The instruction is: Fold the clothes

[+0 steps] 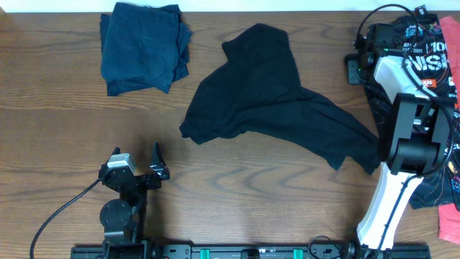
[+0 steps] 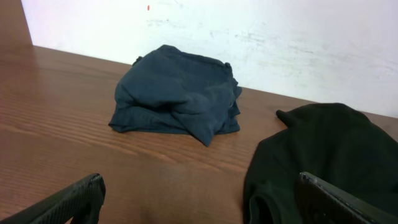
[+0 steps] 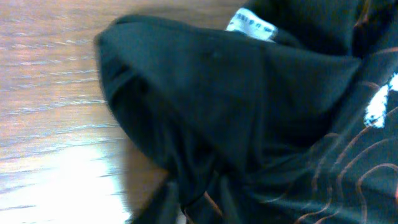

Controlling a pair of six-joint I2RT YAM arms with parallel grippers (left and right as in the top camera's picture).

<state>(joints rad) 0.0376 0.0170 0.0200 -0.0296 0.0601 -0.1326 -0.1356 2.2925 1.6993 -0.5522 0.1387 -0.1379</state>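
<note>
Near edge, 8 o'clock: left gripper sits well above the table, jaws spread wide, nothing between them.

Right side, 2 o'clock: the right arm reaches down into the printed shirts. The right gripper is hidden under the arm from above. Its own camera shows blurred black cloth pressed close beside bare wood, with a white neck label at the top. Cannot tell whether the jaws are closed on fabric or not.

Centre: the black T-shirt lies unfolded and rumpled, one peak toward 12 o'clock and a long tail dragged toward 4 o'clock.

Far, 11 o'clock: a navy shirt lies bundled in a loose square near the back edge.

Far right, 2 to 3 o'clock: a heap of printed shirts, dark with white lettering, with coral-red at the table's edge.

Handling, as judged: the cloth looks light and limp, with no stiffness to push against. It probably slides easily on the wood and bunches if pinched mid-panel. Better holds look like a hem corner or shoulder seam, one per gripper, pulled apart to flatten it before any fold. A pinch may catch two layers at once.
</note>
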